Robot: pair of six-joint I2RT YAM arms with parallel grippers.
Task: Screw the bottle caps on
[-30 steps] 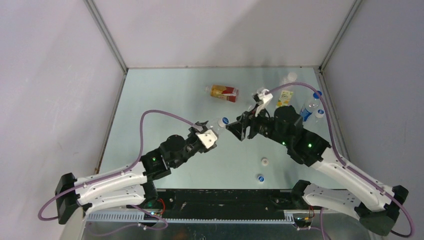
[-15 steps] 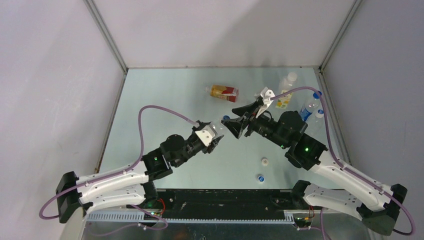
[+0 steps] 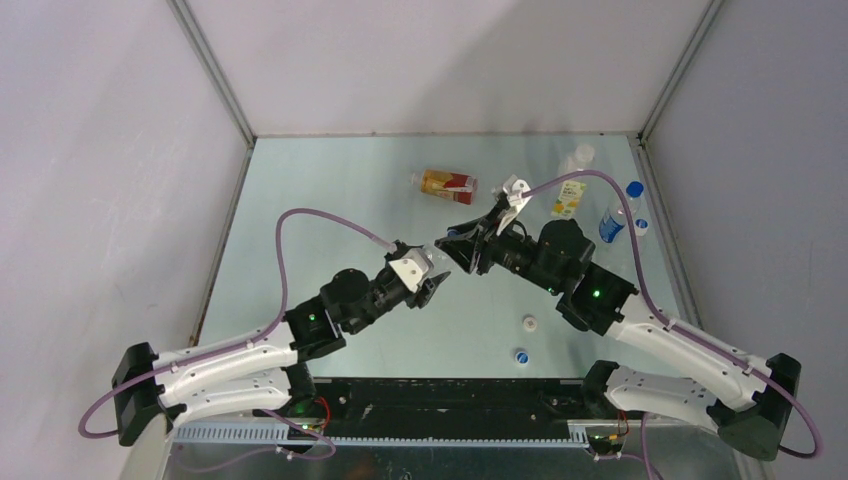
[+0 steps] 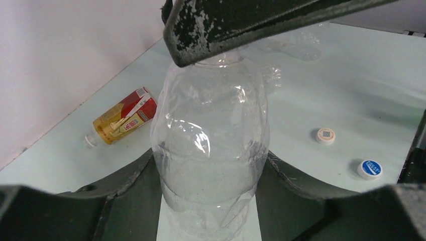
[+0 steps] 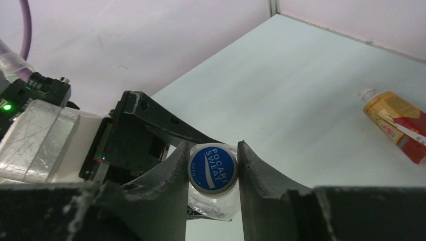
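toward the table's [image 3: 330, 200] front lie a loose blue cap [image 3: 521, 355] and a white cap [image 3: 529, 322]. mid-table, the left tool [image 3: 432, 268] grasps a clear bottle [image 4: 211, 145]; the right tool [image 3: 455, 248] pinches the blue cap [image 5: 213, 168] on its neck. beyond, an amber bottle [image 3: 448, 185] lies flat.

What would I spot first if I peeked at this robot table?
The two arms meet in the middle of the table: the left gripper holds a clear bottle, and the right gripper pinches the blue cap on its neck. Behind them an amber bottle lies on its side, and a white cap and a loose blue cap sit near the front.
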